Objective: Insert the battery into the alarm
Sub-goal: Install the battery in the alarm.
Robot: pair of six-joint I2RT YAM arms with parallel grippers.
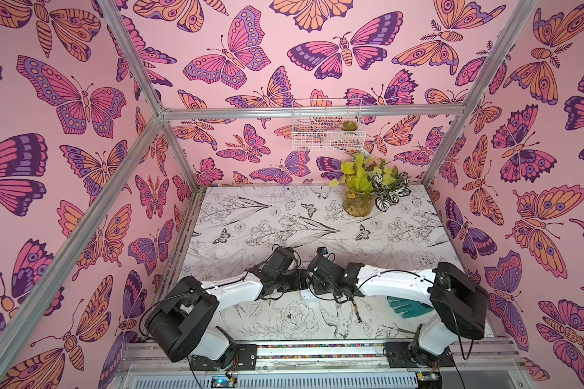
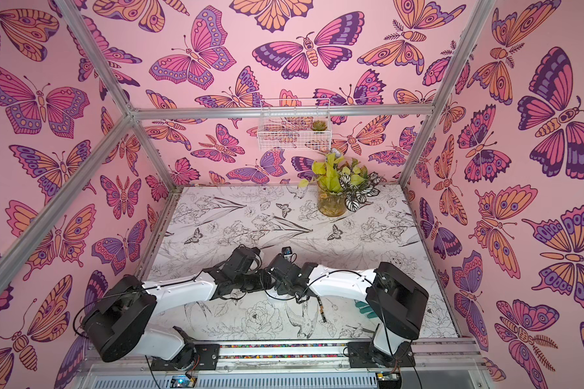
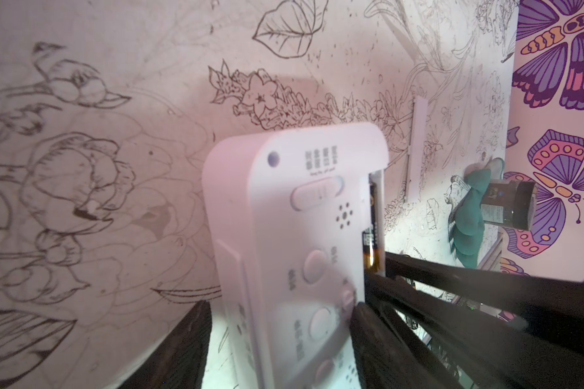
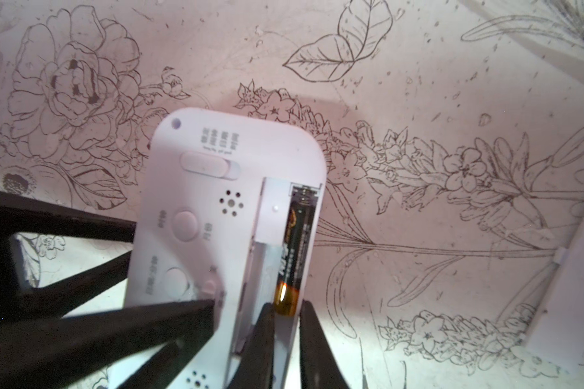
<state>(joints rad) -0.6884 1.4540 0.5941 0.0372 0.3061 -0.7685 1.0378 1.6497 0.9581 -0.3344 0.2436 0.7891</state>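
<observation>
Flower-sketched counter [image 1: 284, 215], butterfly-papered pink walls [image 1: 81, 168]; left jaws grip the alarm [image 3: 284, 235], right jaws pinch the battery [image 4: 295, 246].

White links [image 1: 236, 286], black joint housings [image 1: 179, 316], thin cables [image 1: 398, 271], dark tool fingers [image 4: 314, 347]

At the centre of your frame, the white plastic rounded alarm [image 4: 223, 215] shows its buttoned back, with a black-and-gold battery [image 4: 294, 249] in its open compartment. Your right gripper [image 4: 285, 307] pinches the gold end.
</observation>
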